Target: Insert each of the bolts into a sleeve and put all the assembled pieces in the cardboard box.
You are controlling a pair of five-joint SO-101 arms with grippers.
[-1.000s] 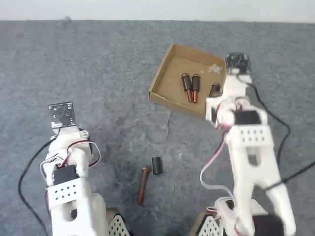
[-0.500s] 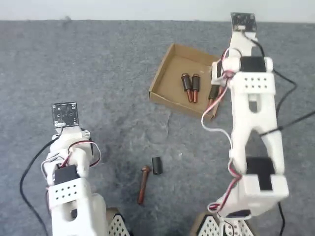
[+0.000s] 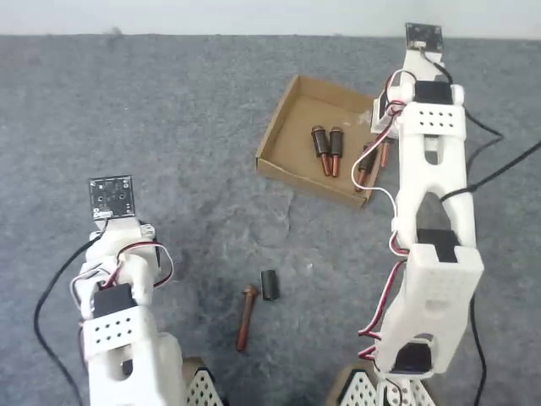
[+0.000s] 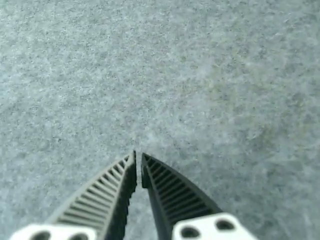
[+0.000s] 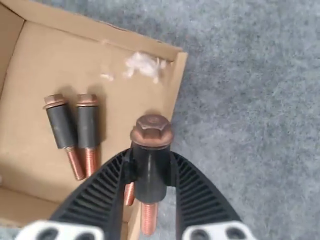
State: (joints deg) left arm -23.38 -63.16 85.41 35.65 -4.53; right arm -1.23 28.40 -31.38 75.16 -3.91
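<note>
My right arm (image 3: 431, 169) has stretched farther out, right end effector (image 5: 150, 159) grasping a sleeved bolt (image 5: 151, 132) over the cardboard box (image 5: 30, 65) rim; left end effector (image 4: 138, 158) clenched above the table (image 4: 200, 75).

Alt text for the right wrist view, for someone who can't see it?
The right gripper holds a sleeved bolt at the rim of the cardboard box. Two more sleeved bolts lie side by side inside the box.

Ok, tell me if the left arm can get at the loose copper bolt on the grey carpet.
Probably yes: the left gripper holds nothing, and the copper bolt lies uncovered beside the black sleeve.
</note>
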